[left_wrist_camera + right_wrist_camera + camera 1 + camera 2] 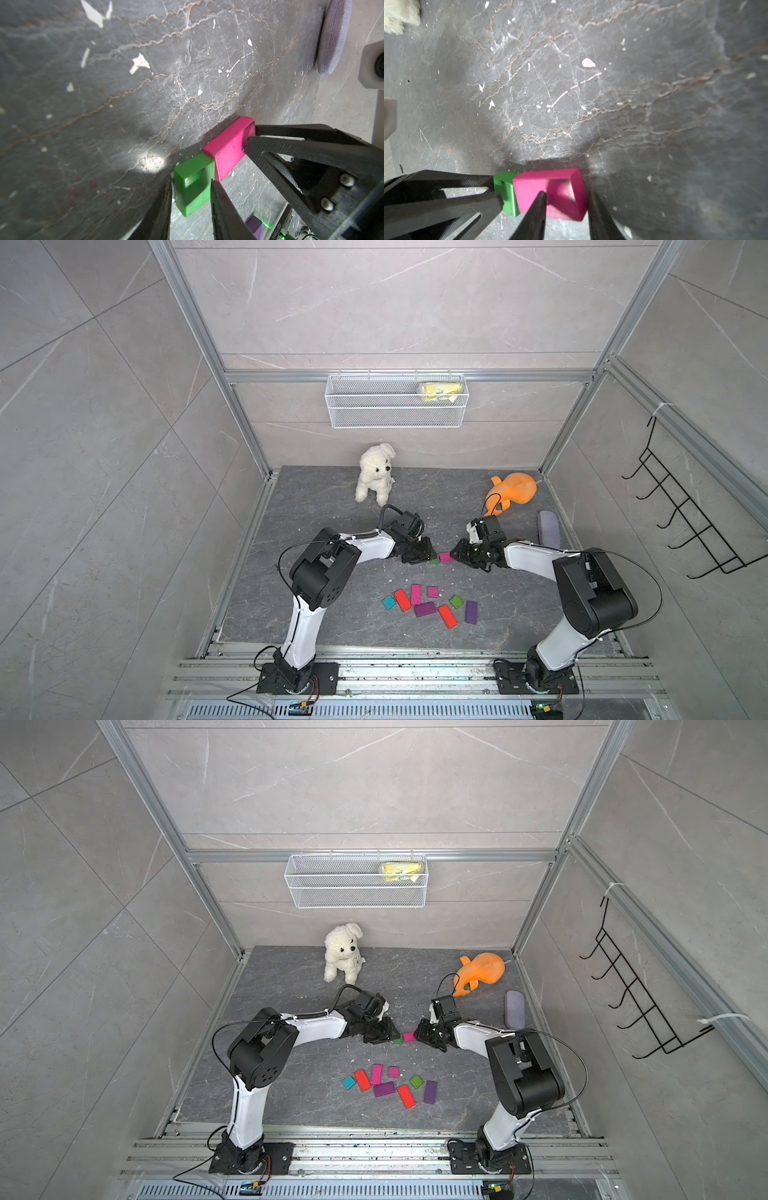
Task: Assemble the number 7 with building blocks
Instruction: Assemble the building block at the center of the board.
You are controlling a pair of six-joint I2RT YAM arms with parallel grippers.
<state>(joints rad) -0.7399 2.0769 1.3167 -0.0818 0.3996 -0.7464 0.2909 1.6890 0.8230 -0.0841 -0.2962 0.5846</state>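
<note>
Start at your left: the plush dog (375,472) sits at the back of the dark tabletop (332,531), well apart from the work. The left gripper (190,186) reaches in toward the middle. Its jaws are clamped on a small green block (434,561), with one finger against each side in the left wrist view. That green block touches a pink block (550,180) end to end, so the two make a short straight row between the arms. The right gripper (566,196) comes in from the other side, its fingers closed across the pink block. You cannot tell whether the pair rests fully on the tabletop.

Nearer the arm bases, in both top views, the loose blocks lie flat and close together: a teal square (389,602), a red bar (402,600), a long magenta bar (416,594), a purple bar (424,609), a small magenta square (433,592), a second red bar (447,616), a green square (456,601) and a second purple bar (471,612).

Farther right, an orange toy (513,489) lies in the back corner, and a grey-lilac case (548,529) lies by the right edge.
</note>
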